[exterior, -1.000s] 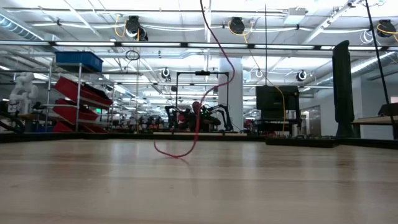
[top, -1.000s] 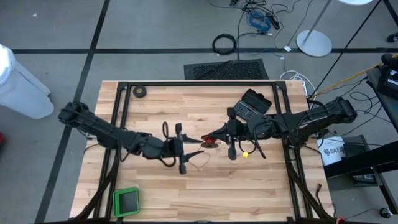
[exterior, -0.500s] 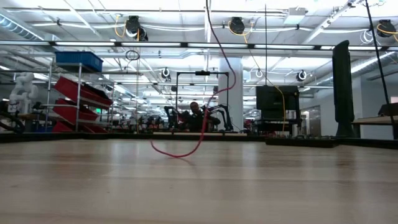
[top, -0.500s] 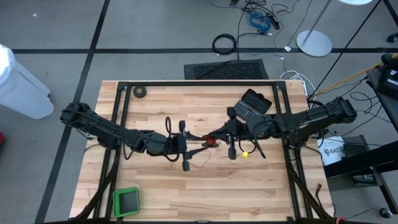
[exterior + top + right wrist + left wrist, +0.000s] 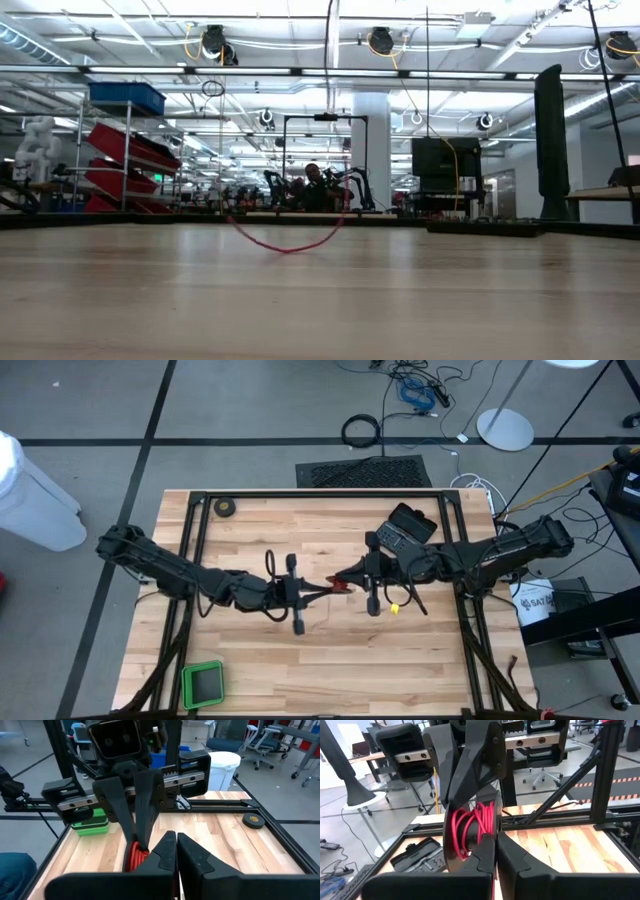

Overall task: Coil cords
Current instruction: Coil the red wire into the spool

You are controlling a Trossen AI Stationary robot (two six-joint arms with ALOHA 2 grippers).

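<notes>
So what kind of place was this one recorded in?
Probably a robotics lab or open industrial workshop. The low view shows a large hall with ceiling strip lights, metal shelving holding red and blue storage bins, and another dark robot arm rig on a far bench. The pale wooden slatted worktable sits on a grey concrete floor.

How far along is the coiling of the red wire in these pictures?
Done: several turns of red wire sit wound on the reel. In hand: the left gripper and right gripper meet at the reel mid-table. Left: a slack loop of wire lies on the table, unwound.
</notes>
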